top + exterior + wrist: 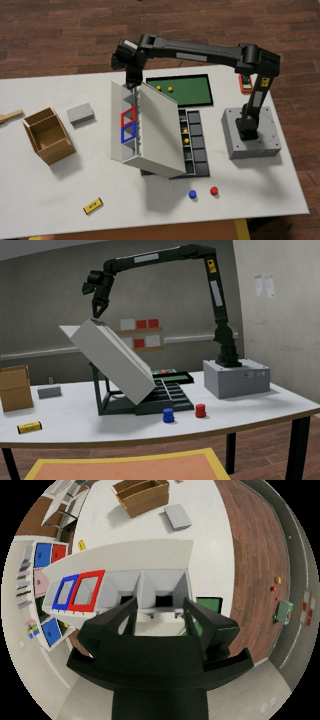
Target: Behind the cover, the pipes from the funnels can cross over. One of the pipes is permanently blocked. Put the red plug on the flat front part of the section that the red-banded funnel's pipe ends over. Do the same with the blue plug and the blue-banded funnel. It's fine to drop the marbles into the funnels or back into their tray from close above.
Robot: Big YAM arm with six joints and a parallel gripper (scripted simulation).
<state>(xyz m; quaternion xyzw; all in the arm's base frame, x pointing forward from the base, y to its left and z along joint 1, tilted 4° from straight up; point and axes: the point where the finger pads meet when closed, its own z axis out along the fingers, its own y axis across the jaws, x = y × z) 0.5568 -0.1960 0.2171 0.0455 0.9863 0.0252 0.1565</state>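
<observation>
My gripper (133, 87) (97, 315) (160, 601) is open and empty. It hangs close above an unbanded grey funnel (162, 591) at the far end of the funnel row. The red-banded funnel (122, 120) (82, 607) and the blue-banded funnel (122, 135) (58, 595) lie nearer the front. A white sloped cover (157, 134) (113, 361) hides the pipes. Two yellow marbles (185, 130) (186, 140) lie in neighbouring middle sections of the dark tray (201, 171). Two more marbles (158, 88) (169, 89) lie in the green tray (196, 90). The red plug (214, 190) (200, 410) and the blue plug (192, 194) (168, 415) stand on the table in front.
An open cardboard box (47, 135), a grey block (79, 113) and a wooden piece (10, 115) are at the left. A yellow level (93, 205) lies near the front edge. The arm's grey base (250, 134) and an orange device (245, 83) are at the right.
</observation>
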